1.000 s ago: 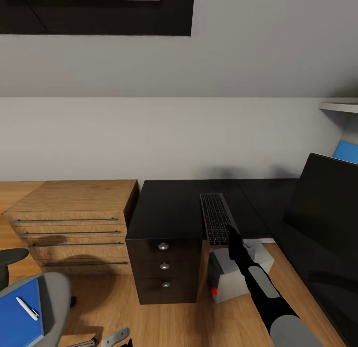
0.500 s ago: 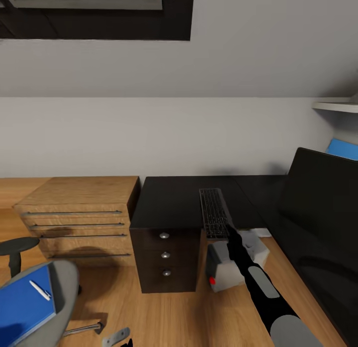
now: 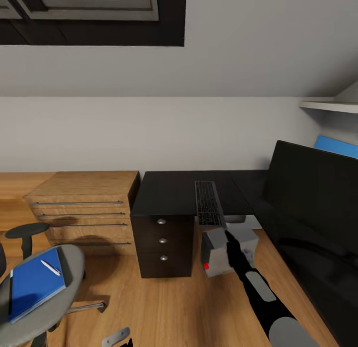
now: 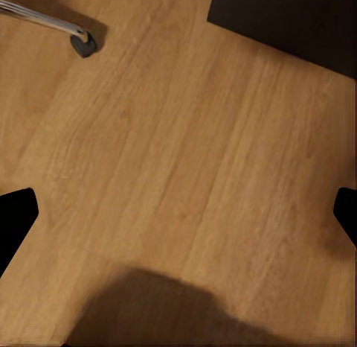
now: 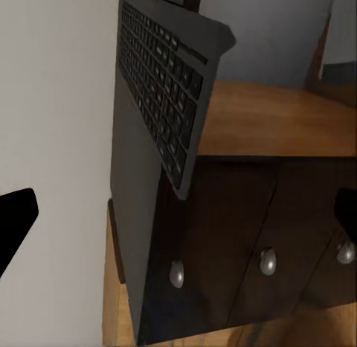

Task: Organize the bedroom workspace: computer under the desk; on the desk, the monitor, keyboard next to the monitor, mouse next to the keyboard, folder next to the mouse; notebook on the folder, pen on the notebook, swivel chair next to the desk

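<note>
Swivel chair (image 3: pixel 35 287) stands nearest, well away from the desk (image 3: pixel 169 193) on the drawer chest's side, and it carries the folder (image 3: pixel 32 282) with the pen (image 3: pixel 50 267) lying on top; the notebook I cannot make out. So folder, notebook, pen and the chair's own placing all look undone. The left pincer (image 4: pixel 178 217) hangs above bare wood floor beside a chair castor (image 4: pixel 83 43), jaws spread wide and holding nothing. The right pincer (image 3: pixel 231 245) reaches forward over the computer (image 3: pixel 226 250), which sits on the floor just beside the desk's drawer unit (image 3: pixel 161 242), half out from beneath the surface's edge; whether that counts as under the desk is doubtful. Its tips stand apart in the right wrist view, empty. Beyond it the keyboard (image 3: pixel 208 204) lies on the surface, one end hanging past the edge above the computer. The monitor (image 3: pixel 308 198) rises further along the desk, seemingly on the surface, near the keyboard. I see no mouse. The light-wood drawer chest (image 3: pixel 82 208) stands touching the desk's left side, leaving open floor for rolling the chair in.
</note>
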### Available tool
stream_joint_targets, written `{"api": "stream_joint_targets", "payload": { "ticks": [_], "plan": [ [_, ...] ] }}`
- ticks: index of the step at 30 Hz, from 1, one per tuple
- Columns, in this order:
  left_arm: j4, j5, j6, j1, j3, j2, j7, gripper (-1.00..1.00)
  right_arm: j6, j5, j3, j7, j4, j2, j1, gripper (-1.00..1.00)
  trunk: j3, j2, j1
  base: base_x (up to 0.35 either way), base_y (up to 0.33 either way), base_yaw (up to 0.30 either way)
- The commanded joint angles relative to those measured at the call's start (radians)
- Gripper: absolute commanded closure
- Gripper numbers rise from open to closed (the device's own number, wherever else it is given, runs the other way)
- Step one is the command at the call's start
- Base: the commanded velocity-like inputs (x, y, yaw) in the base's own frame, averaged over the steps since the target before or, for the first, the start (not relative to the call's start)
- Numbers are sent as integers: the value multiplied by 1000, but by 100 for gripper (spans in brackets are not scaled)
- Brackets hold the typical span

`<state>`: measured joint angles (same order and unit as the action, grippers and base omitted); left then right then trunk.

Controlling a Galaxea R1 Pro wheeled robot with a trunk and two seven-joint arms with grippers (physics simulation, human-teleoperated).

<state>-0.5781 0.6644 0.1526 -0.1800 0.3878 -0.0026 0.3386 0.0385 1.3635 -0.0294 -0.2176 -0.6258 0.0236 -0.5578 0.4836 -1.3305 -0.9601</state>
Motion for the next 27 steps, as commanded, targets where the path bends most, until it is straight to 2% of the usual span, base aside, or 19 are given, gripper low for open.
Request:
{"api": "stream_joint_targets", "payload": {
  "ticks": [1,6,9,10,16,18,19,26,27],
  "plan": [
    [0,11,7,-1,8,1,7,-100,-5,-5,-4,-6,12,6,-1,-100,1,-1,0,-43,-60,0],
    [-1,11,8,-1,7,2,7,-100,-11,-21,-5,-8,51,15,-1,-100,1,-1,0,-21,-29,0],
    [-2,11,8,-1,5,2,7,-100,-15,-55,-4,-8,77,16,-1,-100,1,-1,0,-7,-10,0],
    [-3,10,8,-1,5,2,7,-100,-22,-91,-2,-8,92,17,-1,-100,1,-1,0,-4,-5,0],
    [-4,10,8,-1,4,3,7,-100,-57,-231,1,-6,137,20,-1,-100,1,-1,0,-2,-3,0],
    [-5,10,8,-1,4,3,7,-100,-69,-277,1,-5,156,22,-1,-100,-5,13,8,0,-1,0],
    [-5,10,8,-1,4,4,7,-100,-82,-321,1,-5,179,26,-1,-100,-8,20,12,0,0,0],
    [-5,11,8,-1,3,5,8,-100,-145,-465,2,-5,285,46,-1,-100,-30,69,39,0,0,0],
    [-5,11,8,-1,2,5,8,-100,-176,-506,2,-6,322,51,-1,-100,-33,76,42,0,0,0]
  ]
}}
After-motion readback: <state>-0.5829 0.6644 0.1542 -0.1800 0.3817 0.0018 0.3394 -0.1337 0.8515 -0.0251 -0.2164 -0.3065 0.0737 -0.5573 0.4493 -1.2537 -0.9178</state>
